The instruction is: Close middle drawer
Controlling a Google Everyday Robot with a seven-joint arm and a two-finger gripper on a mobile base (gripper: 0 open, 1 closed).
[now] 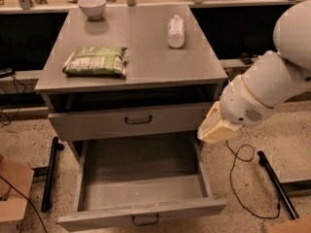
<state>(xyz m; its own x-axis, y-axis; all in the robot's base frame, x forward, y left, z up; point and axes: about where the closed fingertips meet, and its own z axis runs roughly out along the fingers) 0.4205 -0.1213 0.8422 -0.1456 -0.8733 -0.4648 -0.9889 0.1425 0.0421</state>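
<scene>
The middle drawer (184,210) is pulled far out at the bottom of the grey cabinet. Its low flat front faces me with a small dark bail handle (145,221) at centre, and its plain grey tray is empty. My gripper (216,129), a tan end on the white arm, hangs by the cabinet's right front corner. It is level with the upper drawer's right end and above the middle drawer's right side wall. It touches neither drawer that I can see.
The upper drawer (97,124), with a taller front, stands slightly out. On top lie a green bag (95,61), a white bottle (176,31) and a bowl (92,6). On the floor are a cardboard box (12,193), a black cable (241,178) and black bars (277,183).
</scene>
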